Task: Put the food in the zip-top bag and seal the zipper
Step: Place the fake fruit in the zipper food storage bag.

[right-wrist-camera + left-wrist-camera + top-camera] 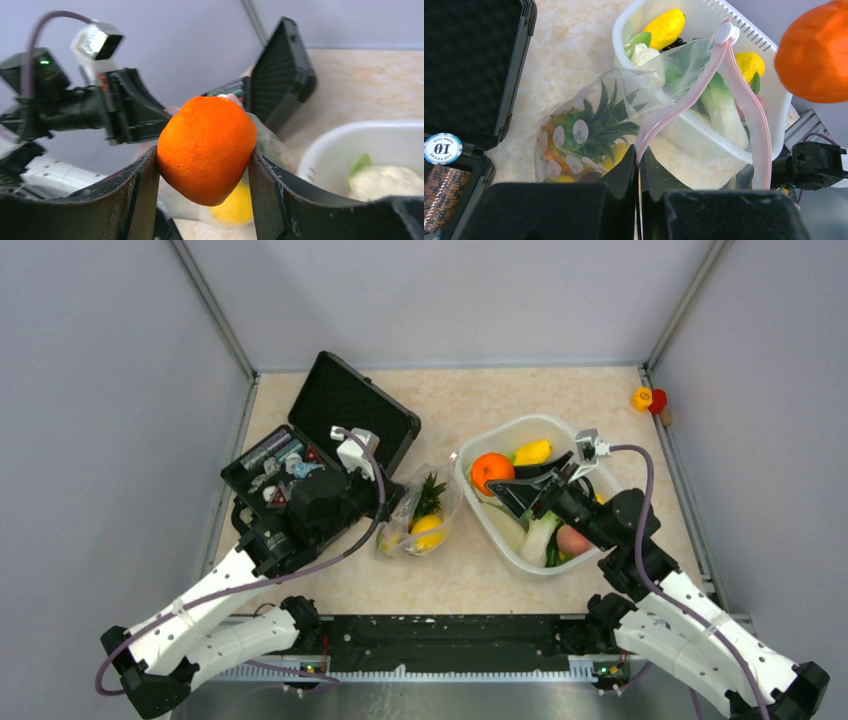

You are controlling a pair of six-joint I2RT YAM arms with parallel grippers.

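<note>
While the right fingers (142,190) squeeze the orange (206,150) from both sides and hold it in the air above the left part of the white tub (520,428), the left fingers (621,182) are pressed together on the pink zipper (765,140) at one end of the clear bag (574,95). That bag lies on the counter (480,390) between the tub and an open black case (350,400), its mouth gaping open. Inside it sit a pineapple (599,125) and a yellow fruit (428,530). A yellow mango (532,452), a cauliflower (641,54), a green stalk (540,532) and a peach (572,538) lie in the tub.
</note>
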